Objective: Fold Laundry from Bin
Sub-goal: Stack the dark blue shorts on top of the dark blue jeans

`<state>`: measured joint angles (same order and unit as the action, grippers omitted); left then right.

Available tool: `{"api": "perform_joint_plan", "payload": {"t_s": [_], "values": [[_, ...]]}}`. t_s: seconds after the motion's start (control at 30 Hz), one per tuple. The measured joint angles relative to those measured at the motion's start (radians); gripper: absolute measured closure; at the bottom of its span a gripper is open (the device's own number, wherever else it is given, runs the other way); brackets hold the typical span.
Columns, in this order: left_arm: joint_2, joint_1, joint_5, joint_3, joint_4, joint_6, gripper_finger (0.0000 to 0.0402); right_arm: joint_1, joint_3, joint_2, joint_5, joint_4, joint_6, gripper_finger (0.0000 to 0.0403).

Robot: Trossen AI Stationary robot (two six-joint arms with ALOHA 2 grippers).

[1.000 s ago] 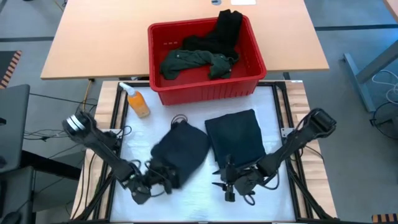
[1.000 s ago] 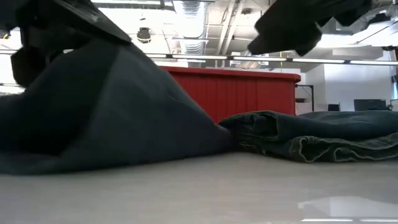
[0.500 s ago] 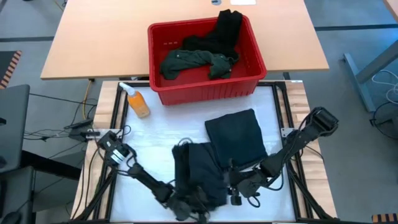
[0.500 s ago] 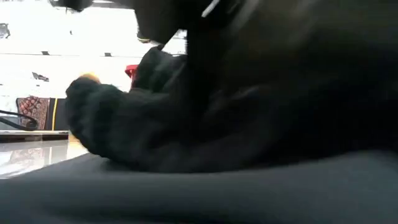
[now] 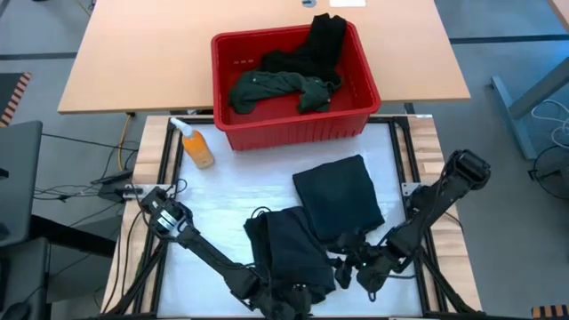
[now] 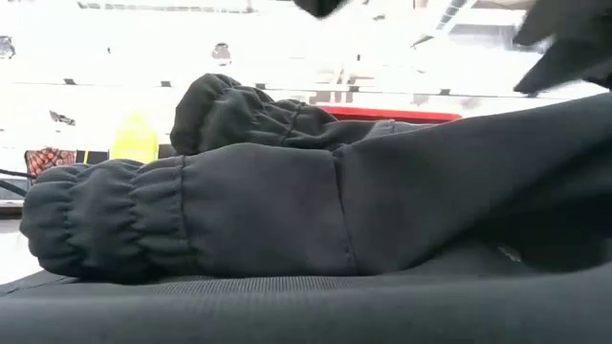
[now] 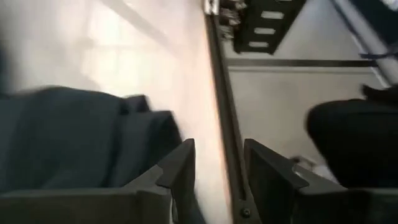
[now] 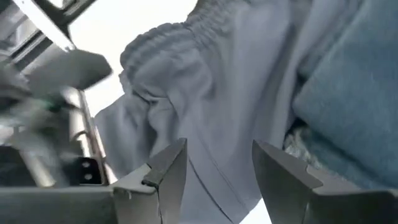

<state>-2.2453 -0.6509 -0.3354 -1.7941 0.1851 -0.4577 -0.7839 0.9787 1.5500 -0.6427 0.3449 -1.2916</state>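
Note:
A black garment with gathered cuffs [image 5: 284,247] [image 6: 287,210] lies folded into a narrow strip on the white table top, near the front edge. Folded navy jeans [image 5: 338,197] lie flat just beyond it, to its right. My left gripper [image 5: 290,300] [image 7: 217,165] stands open at the garment's near end, with nothing between its fingers; the cloth [image 7: 68,137] lies beside one finger. My right gripper [image 5: 352,265] [image 8: 217,163] is open to the garment's right and points at its cuffs [image 8: 168,56]. The red bin [image 5: 293,126] holds a green shirt [image 5: 267,86] and a black piece [image 5: 322,40].
An orange bottle [image 5: 196,145] lies left of the bin, at the far left of the white top. The bin stands at the far edge. Bare white surface [image 5: 218,200] lies left of the black garment. The table's metal frame edge [image 7: 227,124] runs close past my left gripper.
My left gripper has swept along the near edge from the black garment's left side toward the right, rolling as it went. The garment's left part has come over with it, so the wide lump now lies as a narrower folded strip. My right gripper has rolled and shifted slightly right.

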Motion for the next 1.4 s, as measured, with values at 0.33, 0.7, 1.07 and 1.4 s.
{"api": "perform_joint_plan", "payload": {"t_s": [0.33,0.7,1.07,1.4], "values": [[0.140,-0.109,-0.419,0.000,0.506,-0.363,0.0274,0.025,0.000,0.101,0.063,0.005,-0.184,0.0172],[0.333,-0.156,-0.533,0.002,1.253,-0.805,0.0247,0.062,0.000,0.100,0.144,0.014,-0.068,0.0123],[0.846,-0.041,-0.413,0.424,1.117,-0.679,0.0264,0.049,0.000,0.099,0.120,0.015,-0.052,0.0116],[1.411,0.096,-0.113,1.192,-0.015,-0.676,0.0282,-0.010,0.000,0.098,0.095,0.025,-0.192,0.0116]]}}
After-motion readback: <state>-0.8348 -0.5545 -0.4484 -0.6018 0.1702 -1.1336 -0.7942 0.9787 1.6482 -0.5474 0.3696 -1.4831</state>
